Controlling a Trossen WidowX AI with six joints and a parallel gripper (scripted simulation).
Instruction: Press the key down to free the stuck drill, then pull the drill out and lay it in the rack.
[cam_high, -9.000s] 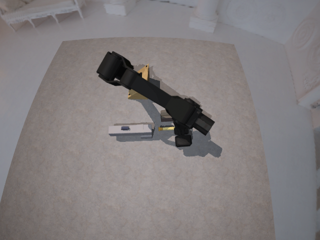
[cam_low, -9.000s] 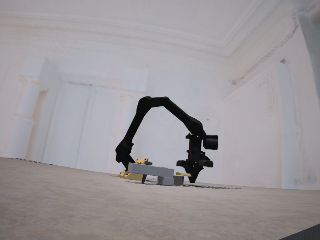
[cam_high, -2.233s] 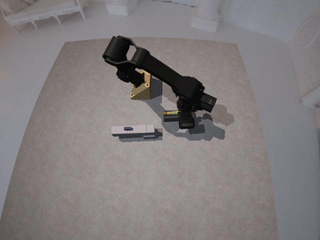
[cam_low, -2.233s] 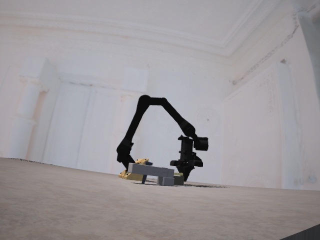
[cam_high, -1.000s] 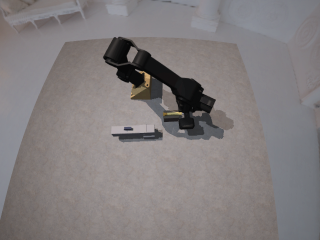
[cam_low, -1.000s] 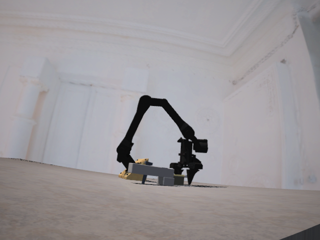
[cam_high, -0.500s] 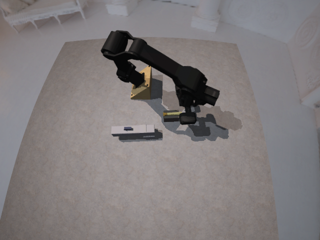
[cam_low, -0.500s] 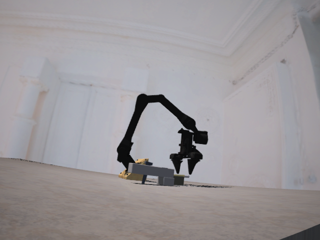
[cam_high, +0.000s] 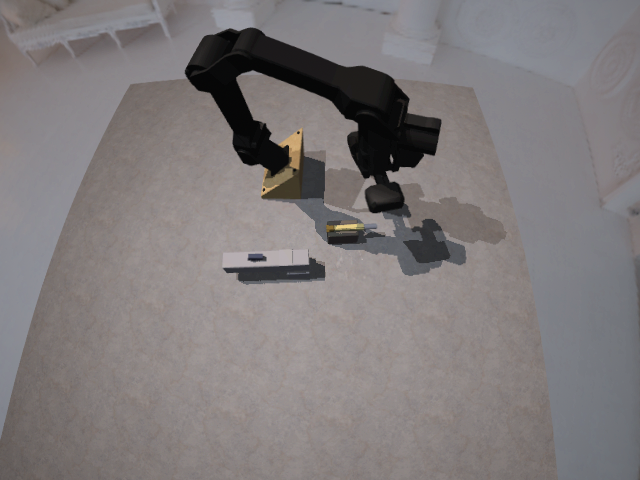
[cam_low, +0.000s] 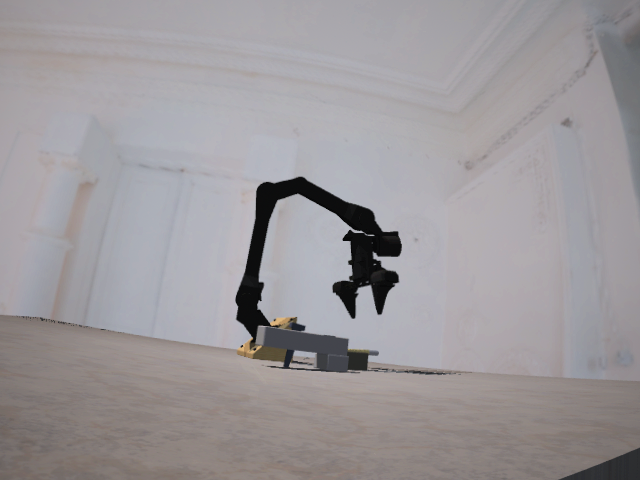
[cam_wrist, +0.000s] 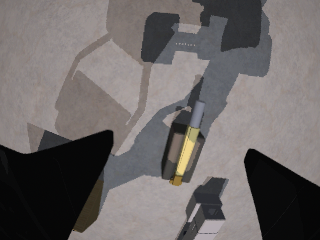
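The drill (cam_high: 343, 226) (cam_wrist: 188, 150), a yellow cylinder with a grey tip, lies lengthwise on the small dark rack (cam_high: 342, 238) (cam_wrist: 172, 154) (cam_low: 357, 360). The grey block (cam_high: 279, 257) (cam_low: 302, 341) (cam_wrist: 202, 226) stands a little in front and to the left of the rack, with the dark blue key (cam_high: 255, 256) set in its top. My gripper (cam_low: 366, 310) (cam_high: 385, 198) (cam_wrist: 182, 147) is open and empty. It hangs well above the rack, and in the wrist view its fingers frame the drill from high up.
The tan wedge-shaped arm base (cam_high: 286, 170) (cam_low: 268, 352) stands behind the block. The arm's dark shadows fall on the table to the right of the rack. White walls and pillars surround the table.
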